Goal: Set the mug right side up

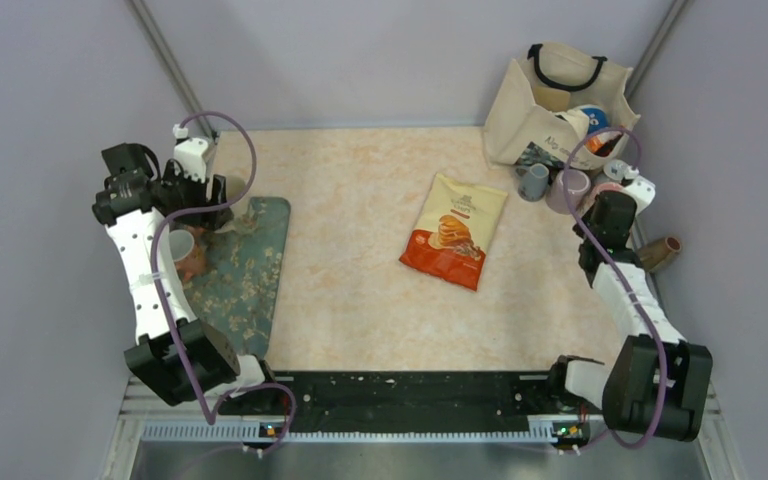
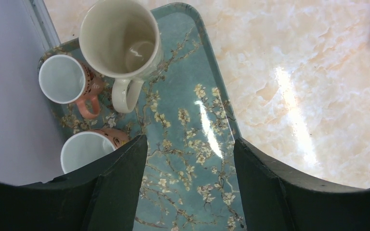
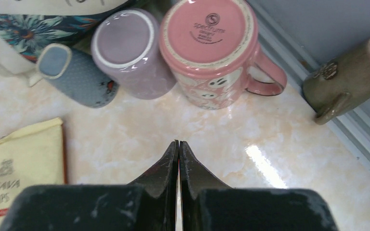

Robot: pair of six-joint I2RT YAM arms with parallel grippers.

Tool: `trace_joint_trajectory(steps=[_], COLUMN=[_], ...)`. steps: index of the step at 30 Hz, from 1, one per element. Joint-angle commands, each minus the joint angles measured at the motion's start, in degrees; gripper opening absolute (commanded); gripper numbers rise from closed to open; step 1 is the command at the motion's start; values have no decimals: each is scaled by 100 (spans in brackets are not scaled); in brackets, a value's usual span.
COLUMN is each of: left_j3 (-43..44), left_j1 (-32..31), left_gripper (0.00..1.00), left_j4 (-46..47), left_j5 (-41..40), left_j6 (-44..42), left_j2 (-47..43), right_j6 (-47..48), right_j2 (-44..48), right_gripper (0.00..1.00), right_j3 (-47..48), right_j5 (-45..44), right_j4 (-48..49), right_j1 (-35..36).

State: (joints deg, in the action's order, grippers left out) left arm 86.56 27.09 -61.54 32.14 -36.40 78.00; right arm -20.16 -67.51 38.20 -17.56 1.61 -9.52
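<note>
My right fingers (image 3: 174,150) pressed together, holding nothing, near the pink mug (image 3: 207,41) (I see it upside down on the surface (image 3: 231,139)), left fingers (image 2: 127,171) spread wide over the flowered tray (image 2: 192,120)

This looked like a robotics lab: plain lilac panels (image 1: 390,60) boxed in a marble-patterned table (image 1: 360,300), metal rails (image 1: 166,55) rose at its far corners, and a left arm (image 1: 145,270) and a right arm (image 1: 632,300), both cabled, stood bolted at its near edge.
</note>
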Motion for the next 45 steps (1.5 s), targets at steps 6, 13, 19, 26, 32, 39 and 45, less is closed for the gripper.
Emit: trace_joint_trajectory(steps=[6, 13, 19, 26, 32, 39, 45], left_j3=[-7, -88, -227, -255, -377, -429, -445], left_j1=[-283, -372, -398, -402, -415, -416, -415], left_gripper=[71, 72, 72, 72, 72, 72, 72], left_j4=[73, 80, 251, 411, 546, 551, 605], left_j5=[246, 258, 305, 315, 322, 259, 210], left_j6=[140, 153, 125, 67, 8, -139, -177], left_j2=[-280, -400, -496, -496, -522, -561, -549], right_j6=[79, 887, 926, 1533, 1962, 1907, 1989], right_j2=[481, 99, -243, -519, -1289, -1502, -2166], right_gripper=[1, 79, 80, 80, 78, 77, 75], right_j3=[-94, 39, -88, 38, 462, 370, 874], right_j5=[111, 820, 2104, 2570, 3630, 4380, 5458], right_j4=[-443, 69, 540, 1142, 1020, 1528, 1257], right_j1=[-15, -766, -1619, -2046, -2365, -2897, -2898])
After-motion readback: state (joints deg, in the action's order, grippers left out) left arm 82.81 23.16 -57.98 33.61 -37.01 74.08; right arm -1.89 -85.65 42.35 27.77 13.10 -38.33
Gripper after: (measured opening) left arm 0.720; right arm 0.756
